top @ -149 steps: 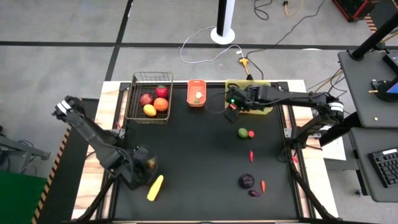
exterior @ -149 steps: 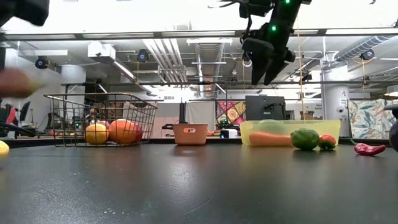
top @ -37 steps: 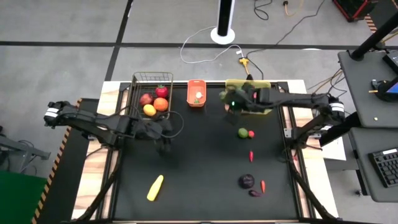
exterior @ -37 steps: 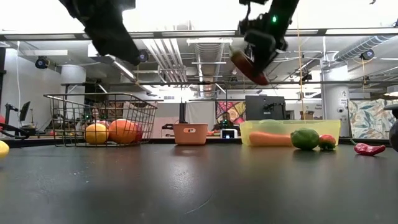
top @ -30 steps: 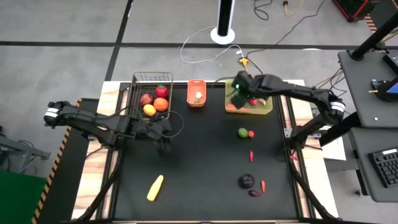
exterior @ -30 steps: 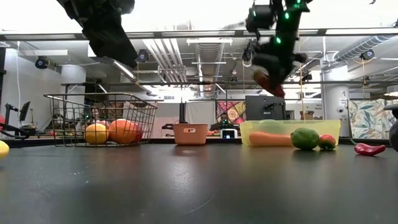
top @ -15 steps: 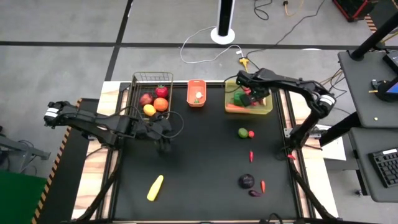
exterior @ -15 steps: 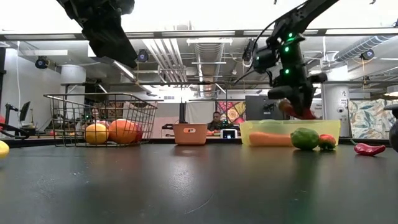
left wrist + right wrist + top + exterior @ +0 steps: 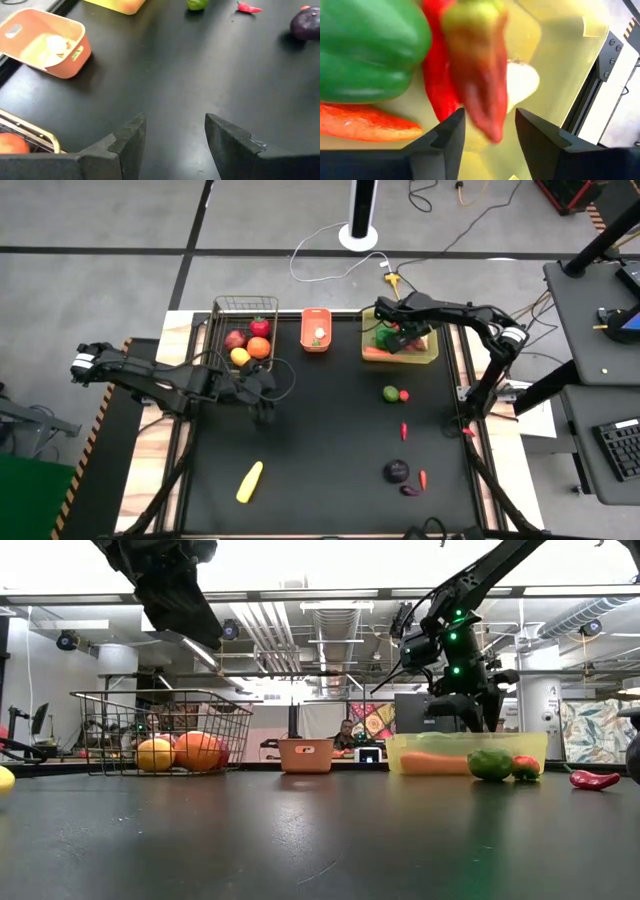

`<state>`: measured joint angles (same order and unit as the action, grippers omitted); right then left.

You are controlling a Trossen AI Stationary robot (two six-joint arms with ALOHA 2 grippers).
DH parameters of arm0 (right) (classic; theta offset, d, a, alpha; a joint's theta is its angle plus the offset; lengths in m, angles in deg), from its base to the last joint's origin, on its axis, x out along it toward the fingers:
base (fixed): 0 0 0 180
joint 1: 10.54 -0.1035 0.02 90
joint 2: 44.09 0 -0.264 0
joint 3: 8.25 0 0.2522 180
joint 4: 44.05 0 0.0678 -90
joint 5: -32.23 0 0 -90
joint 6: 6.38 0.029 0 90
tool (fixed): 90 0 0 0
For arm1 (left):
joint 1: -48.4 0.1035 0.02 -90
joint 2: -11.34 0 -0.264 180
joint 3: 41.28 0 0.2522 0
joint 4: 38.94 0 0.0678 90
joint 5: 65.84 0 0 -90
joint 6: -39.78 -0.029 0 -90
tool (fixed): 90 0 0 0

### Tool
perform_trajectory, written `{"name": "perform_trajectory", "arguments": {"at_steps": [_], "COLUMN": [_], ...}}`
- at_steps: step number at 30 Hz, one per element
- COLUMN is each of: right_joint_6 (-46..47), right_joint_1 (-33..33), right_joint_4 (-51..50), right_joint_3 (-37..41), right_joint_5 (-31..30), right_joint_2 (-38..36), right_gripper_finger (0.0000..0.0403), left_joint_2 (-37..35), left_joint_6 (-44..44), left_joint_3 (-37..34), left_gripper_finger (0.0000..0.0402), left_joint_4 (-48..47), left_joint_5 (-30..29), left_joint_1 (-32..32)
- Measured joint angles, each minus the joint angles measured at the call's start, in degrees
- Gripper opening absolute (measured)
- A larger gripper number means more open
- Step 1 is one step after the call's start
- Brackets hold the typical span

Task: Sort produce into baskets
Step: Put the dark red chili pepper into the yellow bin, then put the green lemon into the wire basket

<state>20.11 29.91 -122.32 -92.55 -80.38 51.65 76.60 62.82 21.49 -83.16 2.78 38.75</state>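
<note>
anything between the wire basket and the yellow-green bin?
Yes: the small orange plastic basket sits between the dark wire-mesh basket and the translucent yellow-green bin, clear in the high view.

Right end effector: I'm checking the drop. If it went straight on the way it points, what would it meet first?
Probably the red chilli, blurred just ahead of the right end effector, inside the yellow-green bin; the green pepper lies beside it.

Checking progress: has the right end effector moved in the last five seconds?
Yes. The right end effector shifted from the yellow-green bin's left edge to over its inside.
</note>
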Motion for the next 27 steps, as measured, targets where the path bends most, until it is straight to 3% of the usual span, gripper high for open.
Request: {"name": "perform_trajectory", "arguments": {"at_steps": [7, 16, 27], "right_joint_6": [-0.51, -0.03, -0.01], "right_joint_1": [-0.13, -2.57, -14.47], "right_joint_4": [0.44, 0.57, 0.74], "right_joint_3": [-0.02, -0.04, -0.04], "right_joint_5": [-0.07, -0.06, 4.65], "right_joint_2": [-0.85, -7.68, -16.29], "right_gripper_finger": [0.0202, 0.021, 0.021], "left_joint_2": [0.0, 0.0, 0.02], "left_joint_6": [0.0, 0.01, -0.01], "left_joint_3": [0.0, -0.09, -0.39], "left_gripper_finger": [0.0185, 0.0185, 0.0185], "left_joint_4": [0.02, 1.06, 1.33], "left_joint_5": [-0.32, -0.34, -0.76], "left_joint_1": [0.0, 0.0, 0.0]}}
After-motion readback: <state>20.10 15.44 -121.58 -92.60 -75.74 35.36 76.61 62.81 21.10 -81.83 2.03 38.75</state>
